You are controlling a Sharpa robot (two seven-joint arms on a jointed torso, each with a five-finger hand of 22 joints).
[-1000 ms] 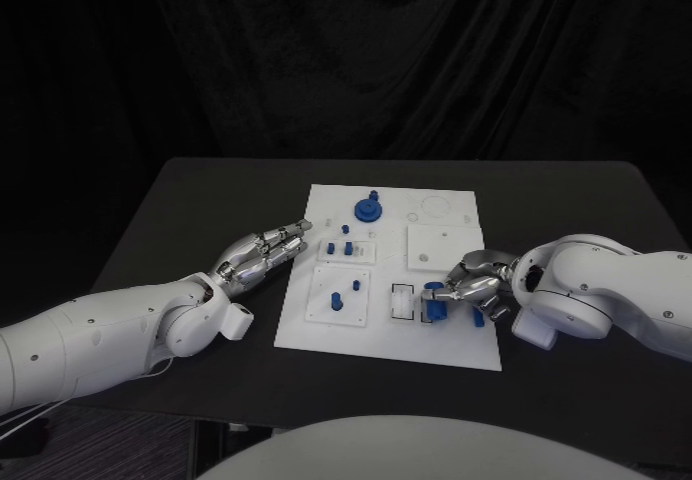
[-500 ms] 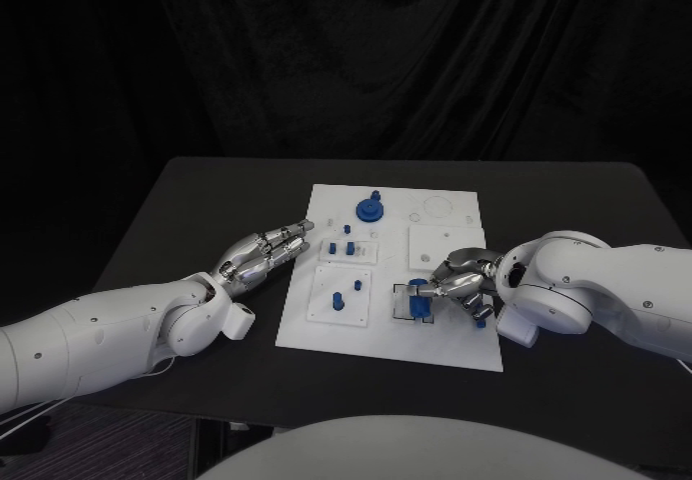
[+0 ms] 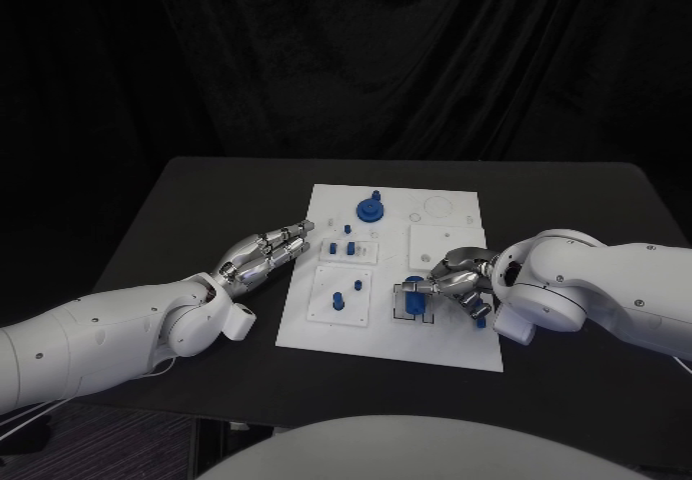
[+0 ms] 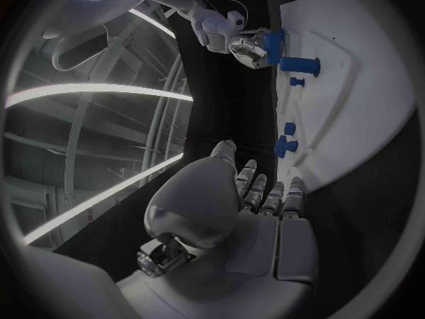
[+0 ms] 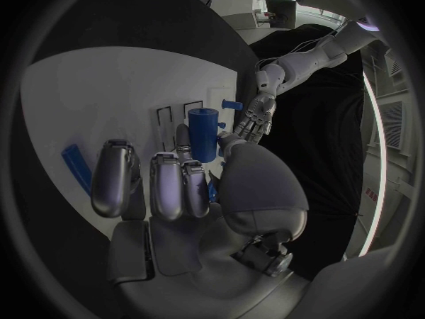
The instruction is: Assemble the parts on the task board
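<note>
Right across the black table (image 3: 188, 200) lies the white task board (image 3: 447, 340), the landmark for everything else. Beside its left edge rests the left hand (image 3: 267, 255), holding nothing, its fingers stretched out straight and close together, tips just over the board's edge. Over the board's near right part hangs the right hand (image 3: 459, 278), fingers clamped on a blue cylinder (image 5: 202, 135), pinched on its side above two dark-outlined slots (image 3: 414, 303); whether its underside touches the board I cannot tell, since the fingers cover it. Toward the board's far edge stands a round blue disc with a peg (image 3: 371, 209). Several small blue pegs (image 3: 340, 247) stand in the raised square panels left of the slots. Another blue piece (image 3: 479, 316) lies half hidden behind the right hand.
</note>
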